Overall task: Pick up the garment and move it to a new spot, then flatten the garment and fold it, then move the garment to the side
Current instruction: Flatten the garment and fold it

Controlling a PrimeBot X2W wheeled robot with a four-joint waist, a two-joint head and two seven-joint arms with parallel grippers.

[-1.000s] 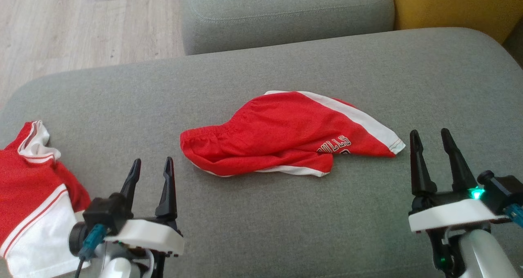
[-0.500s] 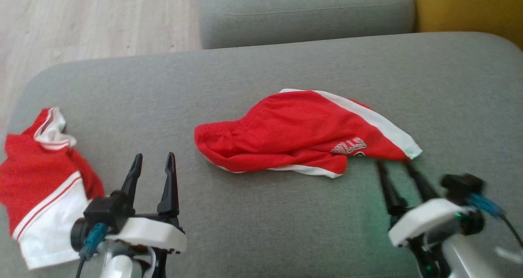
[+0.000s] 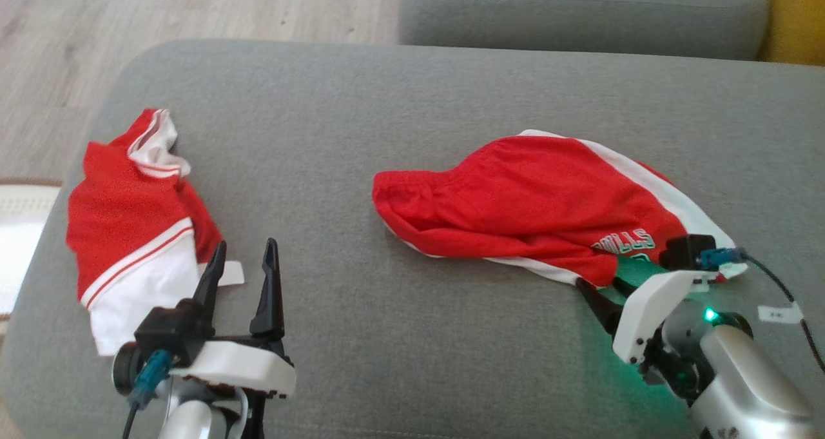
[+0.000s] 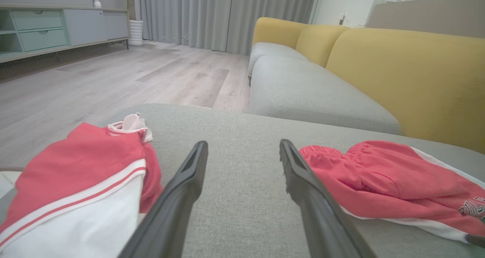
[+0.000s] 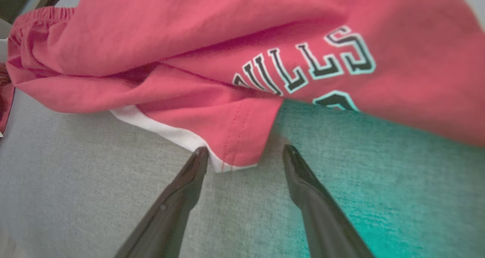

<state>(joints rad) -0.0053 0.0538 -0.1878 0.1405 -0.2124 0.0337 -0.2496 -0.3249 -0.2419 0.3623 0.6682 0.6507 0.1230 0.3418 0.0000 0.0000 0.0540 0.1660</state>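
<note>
Head camera has panned, so the whole frame shift is not the garments moving. The red shorts (image 3: 535, 200) lie as they did, crumpled and right of centre on the grey sofa cushion (image 3: 387, 349), waistband towards the middle.

Real change is the right tool (image 3: 601, 285). A second ago it stood upright, clear of the white-striped leg. Now it has tipped down and come in at the near leg hem. Wrist view: fingers spread wide, hem corner sitting between them, left fingertip (image 5: 201, 154) at the white trim. Nothing clamped yet.

Left tool (image 3: 245, 245) has stayed parked, fingers wide apart, empty, just beside the red-and-white jersey (image 3: 129, 220).

My read: the pick-up step is at pre-grasp and needs a close on that corner next. It's a single thin layer, so it may slip out or drag the cushion fabric.

Room:
- Bare cushion between jersey and shorts, plus a wide strip in front of both. Best drop zone.
- Jersey sits near the cushion's rounded left edge, with wood floor (image 3: 193, 7) beyond. Keep away from there.
- A bare strip lies behind the shorts, then the seam to the second cushion (image 3: 580, 13).
- The right wrist's cable (image 3: 773, 284) trails near the striped leg. Snag risk on lift.
</note>
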